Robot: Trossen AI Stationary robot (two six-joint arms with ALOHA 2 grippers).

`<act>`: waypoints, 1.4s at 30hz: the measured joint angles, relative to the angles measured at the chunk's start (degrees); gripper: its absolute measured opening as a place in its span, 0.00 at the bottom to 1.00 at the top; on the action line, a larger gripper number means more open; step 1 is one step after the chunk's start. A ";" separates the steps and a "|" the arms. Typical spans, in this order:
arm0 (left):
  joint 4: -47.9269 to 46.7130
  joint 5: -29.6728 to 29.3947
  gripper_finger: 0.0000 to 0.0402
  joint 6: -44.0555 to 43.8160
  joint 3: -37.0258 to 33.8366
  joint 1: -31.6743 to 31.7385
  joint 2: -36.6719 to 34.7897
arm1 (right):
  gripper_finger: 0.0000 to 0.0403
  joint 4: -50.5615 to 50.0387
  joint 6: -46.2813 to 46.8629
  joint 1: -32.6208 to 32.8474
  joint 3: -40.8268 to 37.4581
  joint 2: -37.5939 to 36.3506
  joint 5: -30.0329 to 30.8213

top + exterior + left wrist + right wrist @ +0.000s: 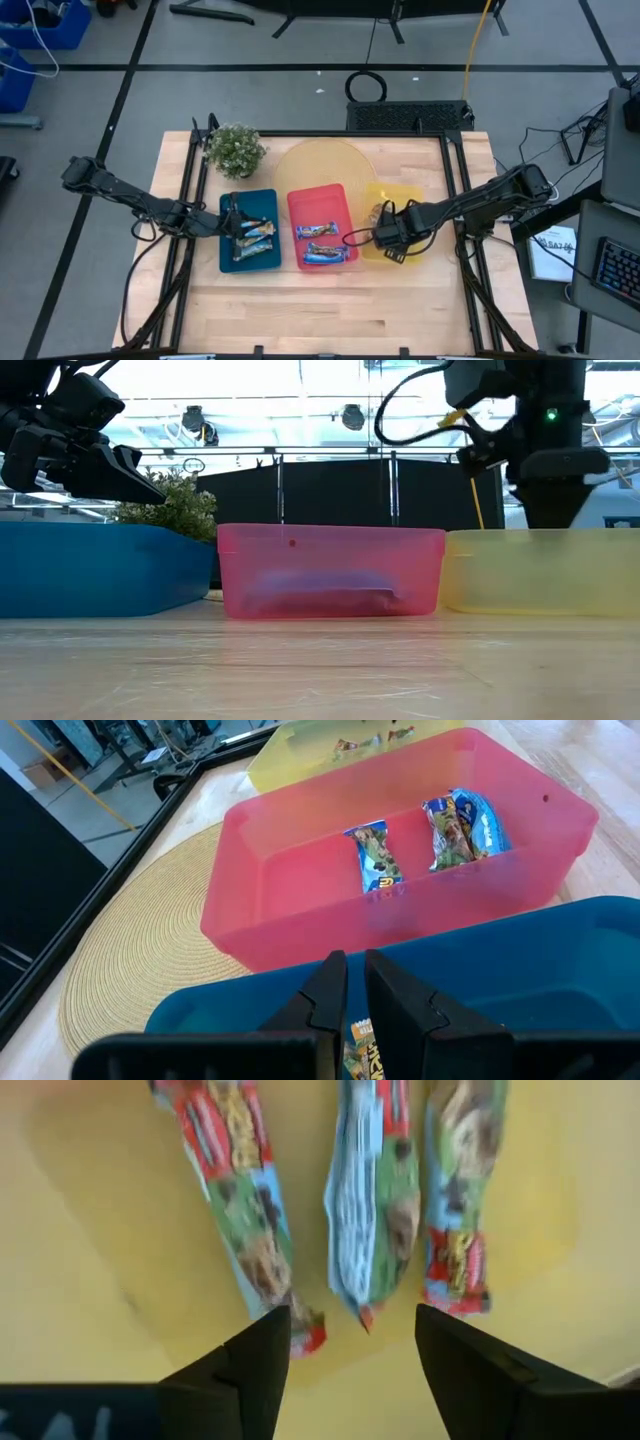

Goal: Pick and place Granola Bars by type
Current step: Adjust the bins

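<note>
Three trays stand in a row: blue (262, 205), red (322, 200) and yellow (405, 200). Several bars lie in the blue tray (252, 240), three in the red one (375, 860) (460, 825), and three red, green and blue bars on the yellow tray's floor (235, 1200) (370, 1190) (460, 1180). My left gripper (355, 982) hovers over the blue tray with only a thin slit between its fingers. A bar (358, 1050) shows below it. My right gripper (350, 1340) hangs open above the yellow tray's bars, pointing down, its fingers either side of the middle bar's end.
A potted plant (235, 150) stands at the table's far left. A round woven mat (320, 160) lies behind and partly under the red and yellow trays. Black frame rails run along both table sides. Bare wood (320, 310) stretches in front of the trays.
</note>
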 joint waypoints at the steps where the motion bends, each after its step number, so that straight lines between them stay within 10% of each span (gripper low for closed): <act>1: 0.00 0.01 0.12 0.00 0.00 -0.01 0.00 | 0.51 -0.38 0.20 0.05 0.65 0.01 0.66; 20: 0.03 -0.01 0.12 -0.01 0.00 -0.01 0.00 | 0.02 26.85 -15.42 4.06 9.61 0.44 5.62; 32: 0.04 -0.29 0.12 1.37 0.00 0.00 -0.02 | 0.00 37.47 -22.78 2.61 12.09 4.05 -2.25; 42: 0.04 -0.34 0.12 0.62 0.00 0.00 -0.01 | 0.00 38.36 -24.29 11.52 29.43 24.85 -3.15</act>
